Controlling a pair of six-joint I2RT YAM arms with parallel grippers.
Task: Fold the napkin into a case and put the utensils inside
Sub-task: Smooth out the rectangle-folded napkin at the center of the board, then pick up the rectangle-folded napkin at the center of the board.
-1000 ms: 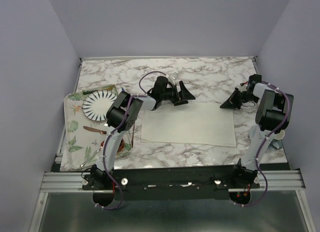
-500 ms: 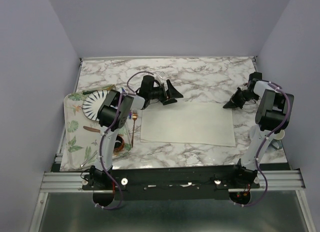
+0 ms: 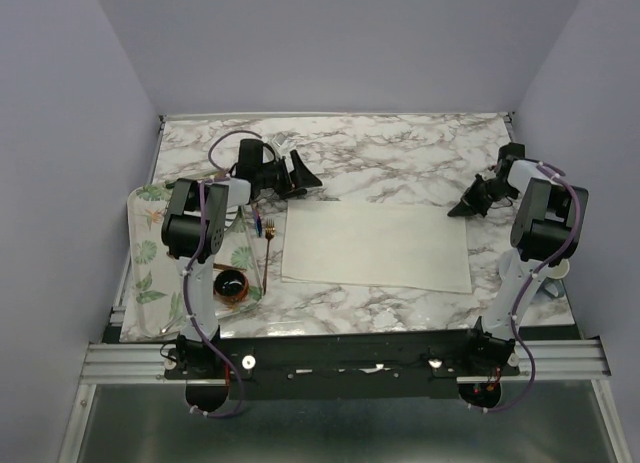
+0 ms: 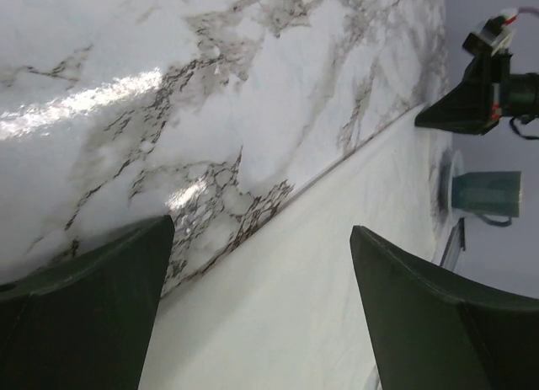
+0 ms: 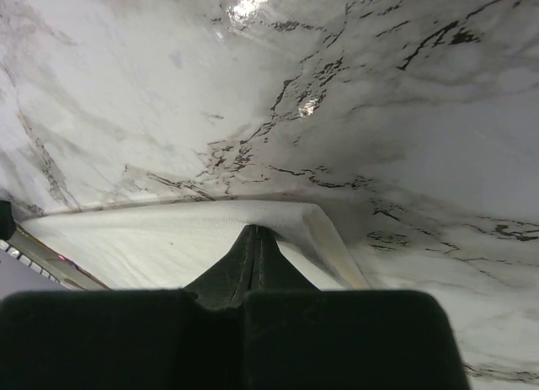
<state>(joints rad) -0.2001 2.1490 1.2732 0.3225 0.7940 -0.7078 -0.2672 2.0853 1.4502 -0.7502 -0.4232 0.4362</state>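
Note:
The cream napkin (image 3: 375, 245) lies flat on the marble table, a wide rectangle. My right gripper (image 3: 463, 208) is shut on its far right corner; in the right wrist view the closed tips (image 5: 255, 234) pinch the raised cloth edge (image 5: 320, 226). My left gripper (image 3: 301, 173) is open, just off the napkin's far left corner, nothing between its fingers (image 4: 93, 306). In the left wrist view the napkin (image 4: 337, 280) runs beneath the open gripper (image 4: 261, 230). A copper-gold fork (image 3: 268, 245) lies left of the napkin. The purple-blue utensil lies beside the fork.
A leaf-print tray (image 3: 148, 273) sits at the left, partly under my left arm. A small dark bowl (image 3: 231, 283) stands at its near right corner. A teal cup (image 4: 487, 192) stands at the table's right edge.
My left arm has swung left from over the napkin's far edge to its far left corner, staying open; it now covers the striped plate. The right gripper holds the corner, barely moved.

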